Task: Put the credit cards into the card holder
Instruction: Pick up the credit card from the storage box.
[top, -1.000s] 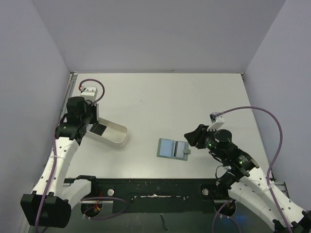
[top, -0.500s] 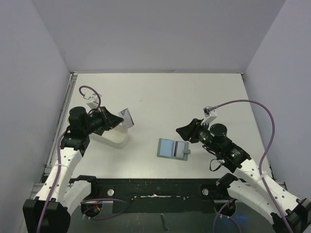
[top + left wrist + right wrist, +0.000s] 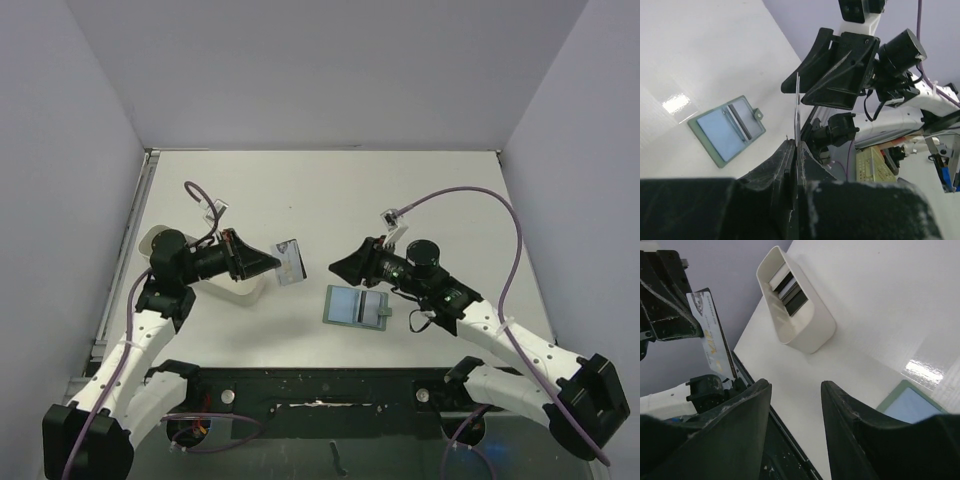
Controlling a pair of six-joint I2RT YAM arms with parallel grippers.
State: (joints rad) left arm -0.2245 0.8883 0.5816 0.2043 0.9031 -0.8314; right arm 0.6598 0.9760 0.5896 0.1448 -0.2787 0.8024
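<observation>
Above the white table (image 3: 400, 200), my left gripper (image 3: 273, 262) pinches two small thin rectangular credit cards (image 3: 290, 262) on edge, my right gripper (image 3: 336, 268) faces it with jaws parted and empty, near the sage-green folding card holder (image 3: 357, 306) lying open.

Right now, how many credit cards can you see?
4 at least: two credit cards pinched in the left gripper, and two or more stacked cards inside the white tray; others may be hidden.
</observation>
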